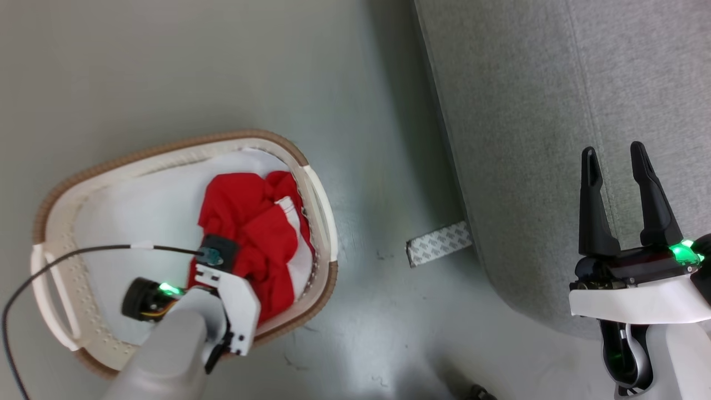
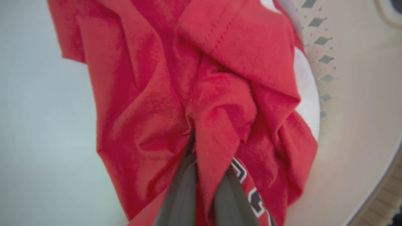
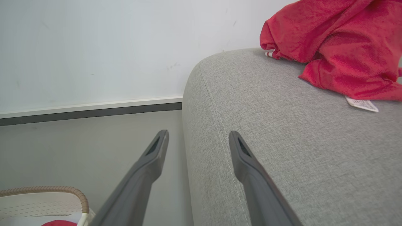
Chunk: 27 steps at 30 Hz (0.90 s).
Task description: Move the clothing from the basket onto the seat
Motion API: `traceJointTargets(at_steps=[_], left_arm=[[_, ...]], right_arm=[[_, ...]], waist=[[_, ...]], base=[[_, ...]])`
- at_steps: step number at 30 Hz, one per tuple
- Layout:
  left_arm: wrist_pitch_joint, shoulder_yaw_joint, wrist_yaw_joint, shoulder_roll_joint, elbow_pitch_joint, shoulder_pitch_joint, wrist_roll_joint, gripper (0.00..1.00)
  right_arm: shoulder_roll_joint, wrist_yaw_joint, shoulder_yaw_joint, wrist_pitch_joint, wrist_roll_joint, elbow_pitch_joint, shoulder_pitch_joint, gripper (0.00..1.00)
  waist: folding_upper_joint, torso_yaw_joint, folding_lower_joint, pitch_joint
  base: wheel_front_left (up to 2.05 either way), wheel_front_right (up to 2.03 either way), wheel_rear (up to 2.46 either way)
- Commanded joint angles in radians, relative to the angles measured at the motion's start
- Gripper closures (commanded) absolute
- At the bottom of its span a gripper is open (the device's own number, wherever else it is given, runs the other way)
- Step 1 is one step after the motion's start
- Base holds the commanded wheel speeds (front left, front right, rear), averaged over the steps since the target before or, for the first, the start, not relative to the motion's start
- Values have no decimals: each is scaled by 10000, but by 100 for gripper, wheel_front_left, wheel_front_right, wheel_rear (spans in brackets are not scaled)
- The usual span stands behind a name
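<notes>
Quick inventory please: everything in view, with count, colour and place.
basket: one, cream-white with brown rim, on the floor, robot's left
clothing: one crumpled heap, red with white trim, in the basket
pad: one, pale bluish-white, in the basket under the clothing
red garment: one, red, lying on the seat
seat: one, light grey, robot's right
label: one, white, at the red garment's edge
patterned strip: one, grey-white, on the floor by the seat
cable: one, black, across the basket
left tool: one, dark, shut on a fold of the clothing
right tool: one, dark, open, at the seat's edge
</notes>
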Motion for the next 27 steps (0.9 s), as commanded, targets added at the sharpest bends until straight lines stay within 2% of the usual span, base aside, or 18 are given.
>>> traceJointTargets(at_steps=[1,15,27], left_arm=[[-210,60,-22,-69,26,-75,-156,100],[-1851,219,-57,-898,-770,743,-1657,100],[-1910,-98,-44,-753,-3108,1647,-2515,100]], right_arm=[[-14,-22,-52,0,-8,73,49,0],[-22,-23,-235,-1,-761,740,844,0],[-20,-22,-64,0,-1150,1334,1956,0]], waist=[[0,137,-1,-269],[0,1812,-1,-3544],[0,2843,-1,-6093]], base=[[0,0,0],[0,0,0],[0,0,0]])
